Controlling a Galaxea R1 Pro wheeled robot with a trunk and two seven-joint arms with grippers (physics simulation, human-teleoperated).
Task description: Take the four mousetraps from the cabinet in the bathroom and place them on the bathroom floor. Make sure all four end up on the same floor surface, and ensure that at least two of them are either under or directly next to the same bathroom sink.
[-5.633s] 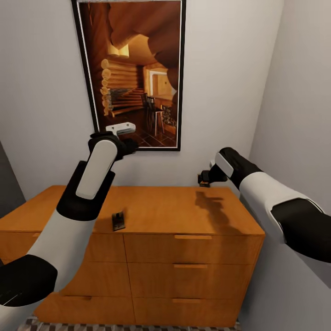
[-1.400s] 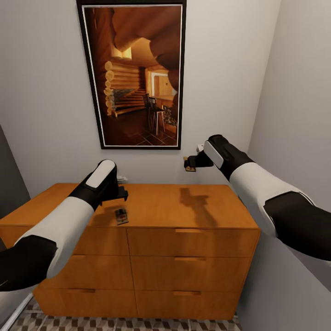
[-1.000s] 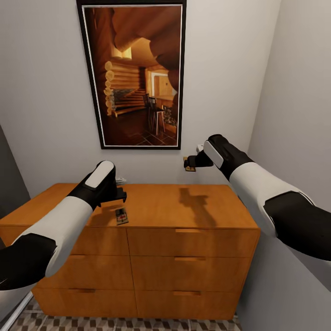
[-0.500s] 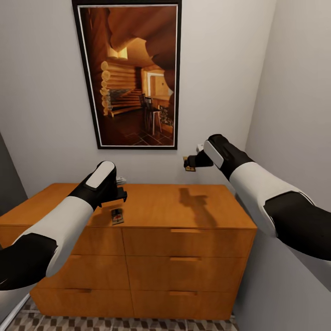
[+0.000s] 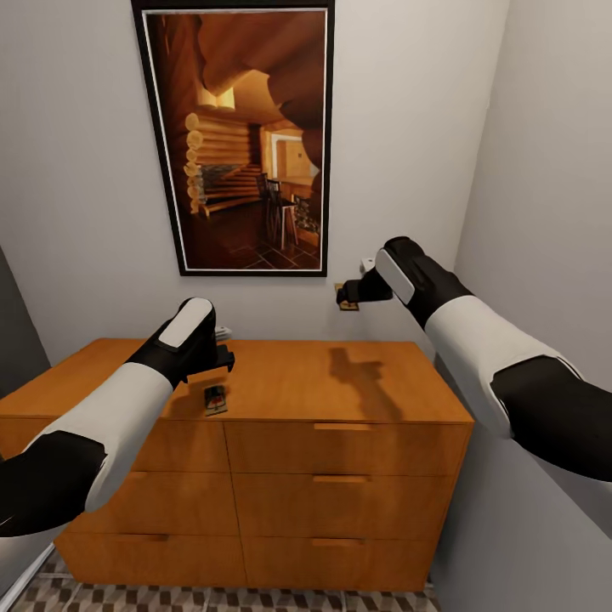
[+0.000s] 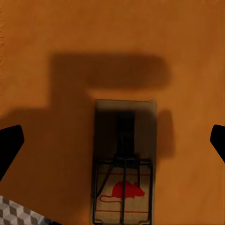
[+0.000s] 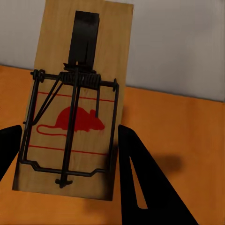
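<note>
A wide orange-brown cabinet (image 5: 340, 382) with drawers filled the lower half of the head view, below a framed picture (image 5: 246, 140) on the grey wall. One mousetrap (image 5: 216, 399) lay flat near the cabinet top's front edge, left of centre. The left gripper (image 5: 223, 347) hovered just above it, its fingertips (image 6: 10, 145) spread wide and empty. At centre right, the right gripper (image 5: 350, 296) was held above the cabinet top, clamped on a second mousetrap (image 7: 77, 105). Patterned bathroom floor (image 5: 212, 599) showed along the bottom edge.
</note>
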